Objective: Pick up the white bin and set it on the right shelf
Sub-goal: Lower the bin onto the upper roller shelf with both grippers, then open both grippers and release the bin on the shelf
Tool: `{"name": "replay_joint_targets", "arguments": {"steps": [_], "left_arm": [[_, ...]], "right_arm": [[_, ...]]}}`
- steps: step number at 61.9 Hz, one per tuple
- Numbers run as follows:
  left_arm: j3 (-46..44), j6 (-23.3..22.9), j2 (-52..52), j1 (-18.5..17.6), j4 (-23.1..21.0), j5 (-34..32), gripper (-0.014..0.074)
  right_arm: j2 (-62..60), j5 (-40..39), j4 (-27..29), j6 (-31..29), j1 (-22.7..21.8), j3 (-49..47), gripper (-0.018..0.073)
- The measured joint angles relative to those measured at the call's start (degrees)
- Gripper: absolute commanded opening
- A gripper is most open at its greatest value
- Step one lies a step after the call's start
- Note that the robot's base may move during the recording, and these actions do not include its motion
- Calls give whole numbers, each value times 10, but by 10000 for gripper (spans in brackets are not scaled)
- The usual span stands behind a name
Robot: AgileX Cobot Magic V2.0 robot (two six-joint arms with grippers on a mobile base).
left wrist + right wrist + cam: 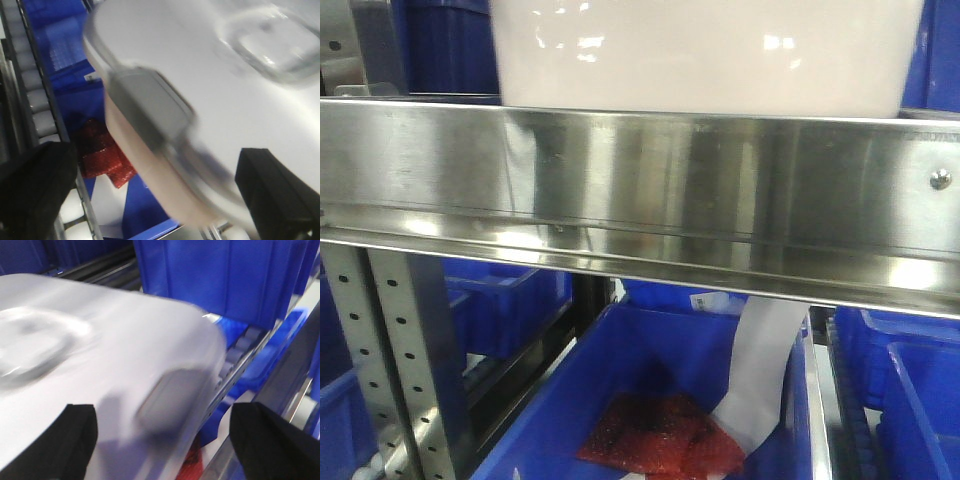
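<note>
Front view: white bin sits behind the right shelf front lip, blue bins beneath. No legible writing. Left gripper, right gripper fingers wide, straddling lid ends; grip unclear.

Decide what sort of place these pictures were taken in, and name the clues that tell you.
Probably a warehouse or stockroom. A stainless-steel rack shelf on perforated uprights carries a white bin, blue plastic bins sit on the level below, and roller tracks run beside them.
</note>
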Motion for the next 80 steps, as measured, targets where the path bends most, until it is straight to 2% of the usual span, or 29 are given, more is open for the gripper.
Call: {"name": "replay_joint_targets", "arguments": {"steps": [8,13,19,23,28,35,43,49,54,58,64,80], "left_arm": [[-5,-1,-38,0,2,37,385],[-6,-3,-67,0,2,60,276],[-8,-15,-103,0,5,73,86],[-8,-31,-123,0,15,74,-17],[-8,-48,-142,0,29,77,-127],[-7,-87,-159,0,61,78,-119],[20,-151,-178,0,143,79,-119],[72,-187,-197,0,214,79,-119],[127,-202,-220,0,252,79,-119],[177,-206,-247,0,265,67,-118],[269,-208,-300,0,268,12,-118],[532,-208,-504,0,264,-221,-118]], "right_arm": [[-51,20,-4,6,0,0,536],[-90,37,-4,24,0,0,393],[-142,60,-7,50,0,-1,176],[-172,73,-16,63,0,-1,63],[-206,87,-37,86,0,-1,76],[-247,95,-92,133,0,6,76],[-298,99,-189,200,0,52,76],[-345,99,-264,251,0,110,76],[-382,97,-305,282,0,157,76],[-413,84,-327,296,0,193,76],[-466,51,-338,306,0,247,76],[-608,-32,-341,306,0,382,76]]}}
